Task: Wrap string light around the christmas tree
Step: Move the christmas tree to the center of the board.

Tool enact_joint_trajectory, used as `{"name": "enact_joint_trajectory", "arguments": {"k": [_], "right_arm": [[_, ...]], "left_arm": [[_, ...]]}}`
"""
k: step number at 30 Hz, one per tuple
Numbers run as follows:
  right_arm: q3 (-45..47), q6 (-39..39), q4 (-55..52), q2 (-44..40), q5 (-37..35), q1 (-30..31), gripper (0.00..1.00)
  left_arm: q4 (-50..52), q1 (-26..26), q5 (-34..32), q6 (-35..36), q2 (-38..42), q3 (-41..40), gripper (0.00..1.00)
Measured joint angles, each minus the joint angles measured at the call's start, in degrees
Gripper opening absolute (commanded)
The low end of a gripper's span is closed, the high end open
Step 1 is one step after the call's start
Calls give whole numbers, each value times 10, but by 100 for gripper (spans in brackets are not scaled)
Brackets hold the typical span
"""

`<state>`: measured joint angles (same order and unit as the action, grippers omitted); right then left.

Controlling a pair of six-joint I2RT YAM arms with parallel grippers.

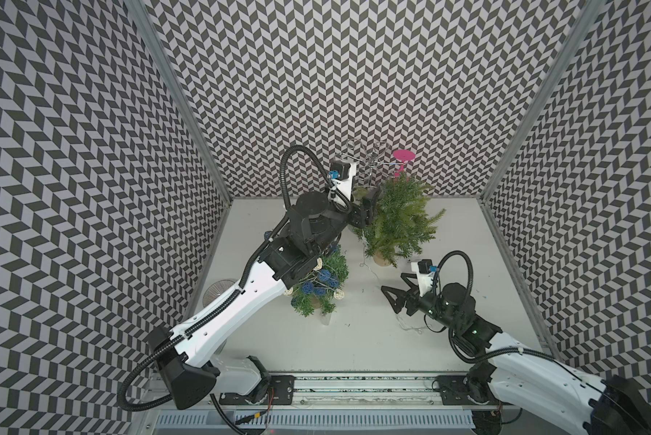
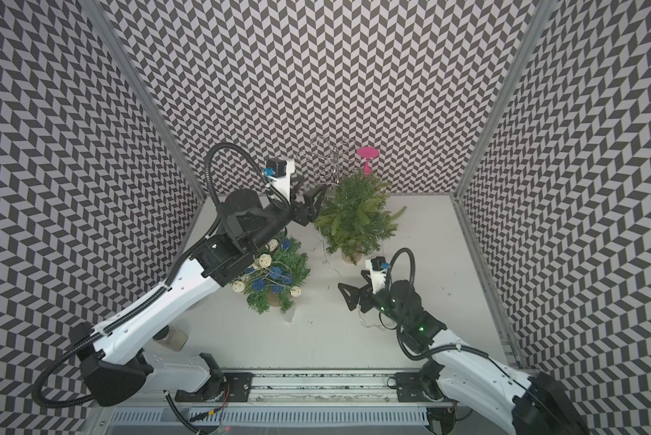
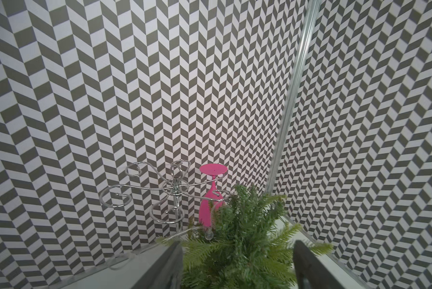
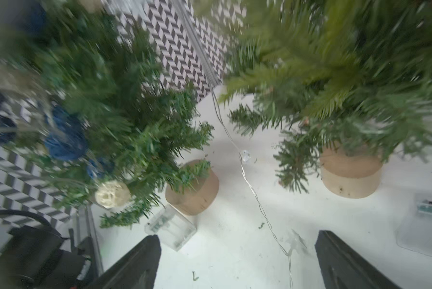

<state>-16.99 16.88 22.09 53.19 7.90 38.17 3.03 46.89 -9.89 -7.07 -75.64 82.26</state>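
Note:
The bare green christmas tree (image 1: 395,222) stands on a wooden base (image 4: 350,172) at the back middle of the table. The string light (image 4: 245,156) is a thin wire with clear bulbs. One bulb (image 3: 209,235) rests in the upper branches. From there the wire hangs down the tree's left side (image 1: 365,260) and trails across the table toward the right arm. My left gripper (image 1: 365,205) is open at the treetop, with foliage (image 3: 240,240) between its fingers (image 3: 159,265). My right gripper (image 1: 395,297) stands open low over the table in front of the tree. The wire runs between its fingers (image 4: 347,262), ungripped.
A second tree (image 1: 320,286) with blue and white balls stands front left, under the left arm. Beside its base lies a clear battery box (image 4: 171,230). A chrome rack (image 1: 369,162) holding a pink glass (image 1: 403,160) stands at the back wall. Patterned walls close three sides.

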Motion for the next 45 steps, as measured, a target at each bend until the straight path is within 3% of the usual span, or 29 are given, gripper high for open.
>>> {"name": "enact_joint_trajectory", "arguments": {"k": [4,13,18,20,24,25,35,37,40,45], "right_arm": [[2,-23,38,42,-11,11,94],[19,-28,69,40,-33,12,91],[18,-26,76,60,-32,12,91],[18,-25,80,66,-31,13,91],[18,-24,82,73,-30,13,91],[18,-24,82,73,-30,13,91],[18,-24,85,71,-30,14,90],[18,-24,87,72,-29,14,92],[18,-23,91,74,-29,14,92],[18,-23,93,76,-32,14,93]], "left_arm": [[26,26,-45,-1,-4,8,63],[133,25,-120,-19,-91,51,49],[169,25,-144,-31,-122,84,26],[178,24,-152,-34,-126,89,23],[189,22,-160,-37,-125,89,1],[191,22,-161,-32,-124,89,0],[186,19,-179,-34,-73,85,0],[181,13,-170,-33,-62,80,28],[176,7,-148,-33,-59,77,38],[177,3,-129,-39,-73,75,41]]}}
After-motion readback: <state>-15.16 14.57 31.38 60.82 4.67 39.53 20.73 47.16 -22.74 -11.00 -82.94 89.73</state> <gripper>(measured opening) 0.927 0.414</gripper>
